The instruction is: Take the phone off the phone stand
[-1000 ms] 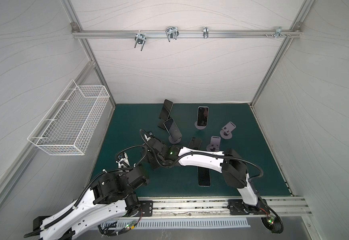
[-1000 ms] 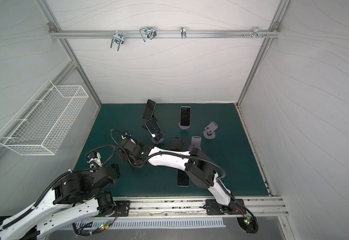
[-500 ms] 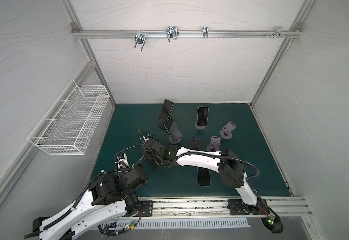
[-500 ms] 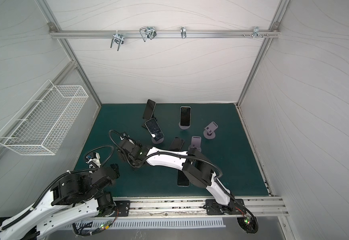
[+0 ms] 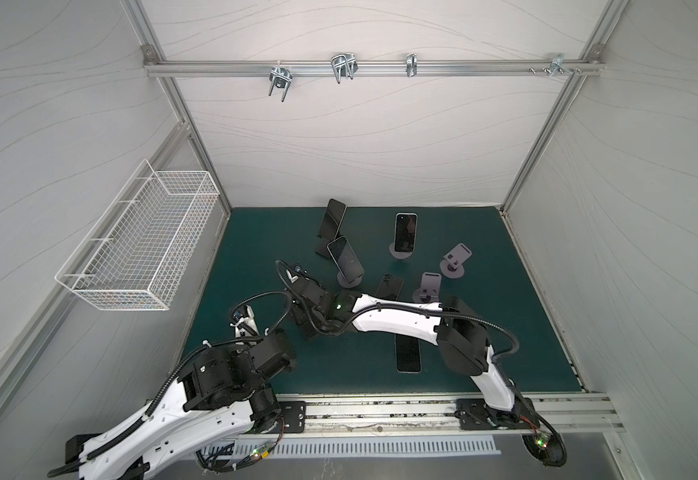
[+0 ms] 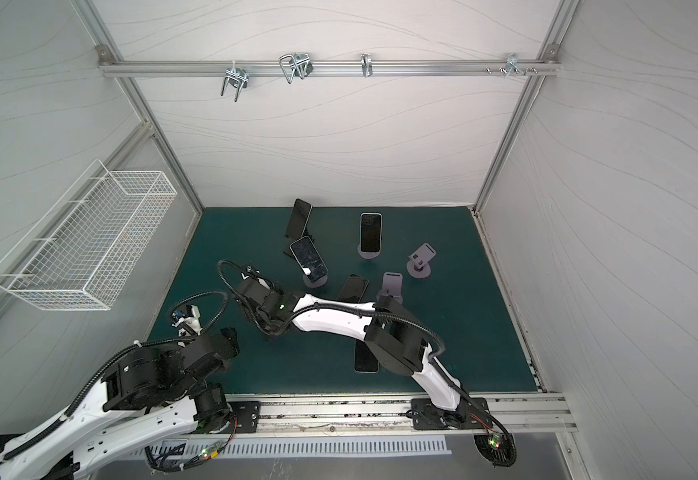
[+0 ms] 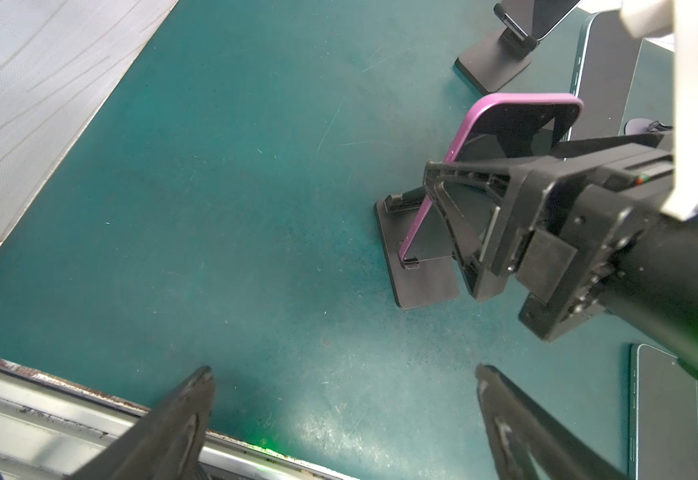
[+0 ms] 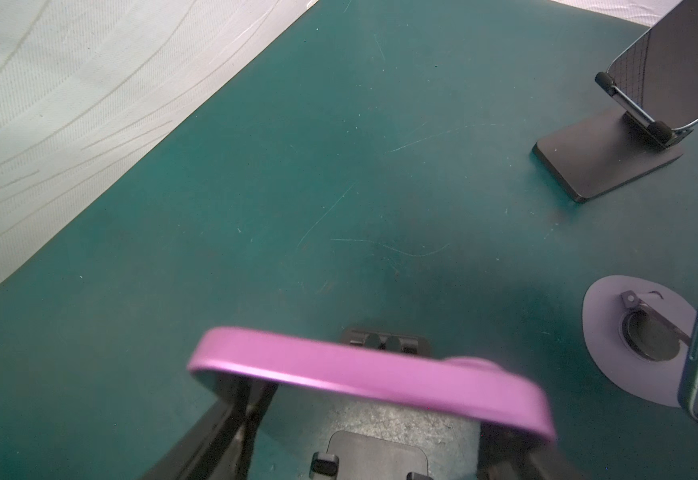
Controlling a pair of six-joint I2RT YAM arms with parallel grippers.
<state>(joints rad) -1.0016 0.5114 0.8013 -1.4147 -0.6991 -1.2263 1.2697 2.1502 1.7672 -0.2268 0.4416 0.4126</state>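
A pink-edged phone (image 7: 517, 120) leans on a black phone stand (image 7: 422, 282) at the mat's front left. From the right wrist view I see its top edge (image 8: 359, 374) spanning my right gripper (image 8: 363, 419), with the phone stand's base (image 8: 376, 457) below. One black finger (image 7: 447, 195) lies at each side of the phone, but contact is unclear. In both top views my right arm (image 5: 393, 320) reaches across and covers the phone. My left gripper (image 7: 343, 374) stands open and empty over bare mat near the front rail.
Further back, three other phones rest on stands (image 5: 345, 259) (image 5: 332, 218) (image 5: 405, 232). Two grey stands (image 5: 455, 262) (image 5: 428, 286) carry nothing. Two phones lie flat on the mat (image 5: 408, 353) (image 5: 389, 286). A wire basket (image 5: 139, 241) hangs on the left wall.
My right gripper has shifted slightly left over the pink-edged phone and its jaws have narrowed around the phone's sides. The left arm has not moved.
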